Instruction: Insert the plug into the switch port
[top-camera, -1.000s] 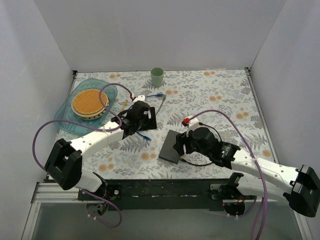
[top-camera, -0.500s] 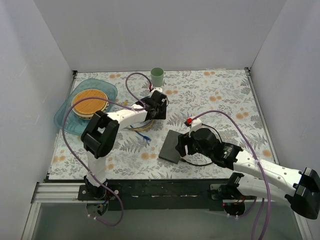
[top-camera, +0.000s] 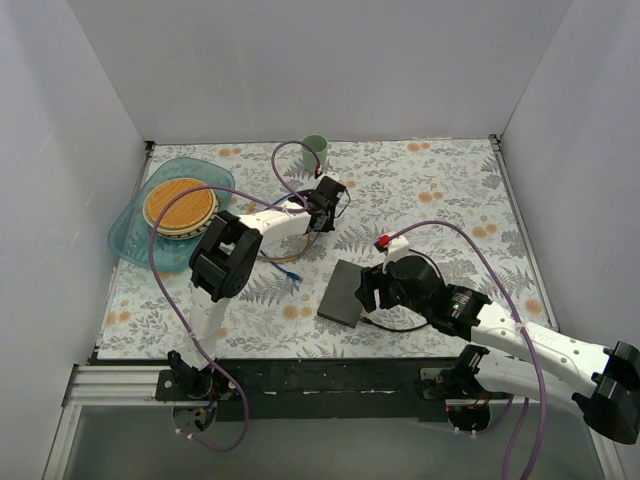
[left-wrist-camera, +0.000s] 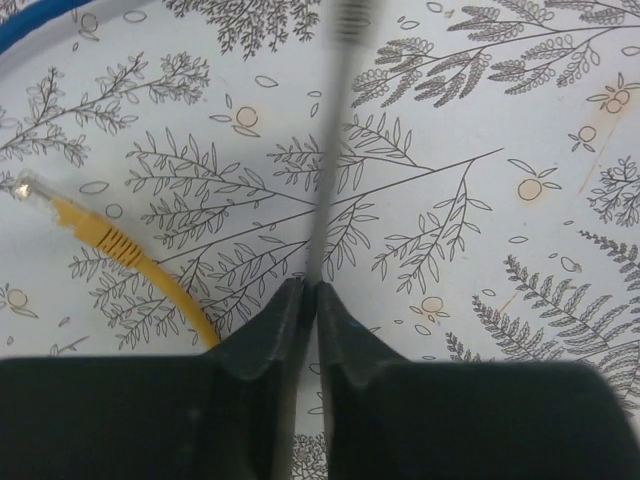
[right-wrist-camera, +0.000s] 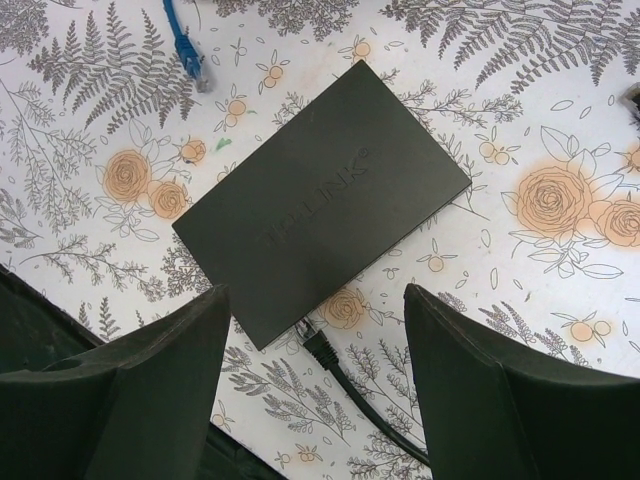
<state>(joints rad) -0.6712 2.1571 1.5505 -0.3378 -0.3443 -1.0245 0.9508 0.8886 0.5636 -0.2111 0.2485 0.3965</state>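
Left pincer (left-wrist-camera: 308, 290) nipped shut on a thin grey cable (left-wrist-camera: 326, 170), right pincer (right-wrist-camera: 318, 300) spread wide above the switch (right-wrist-camera: 325, 200)
Pick-up stage, by my reading: the left jaws meet on the cable well back from its far end, which is too blurred to call a plug, at the far middle of the floral table (top-camera: 450, 200), well apart from the switch. The switch lies flat nearer the arm bases, plain top up, the right jaws hanging by its right edge, gripping nothing. A black lead (right-wrist-camera: 330, 365) ends right at its near edge; whether it sits in a socket I cannot tell. A yellow cable (left-wrist-camera: 110, 240) and a blue plug (right-wrist-camera: 190, 60) lie loose. Left to do: carry the plug across, line it up with a port, push it home
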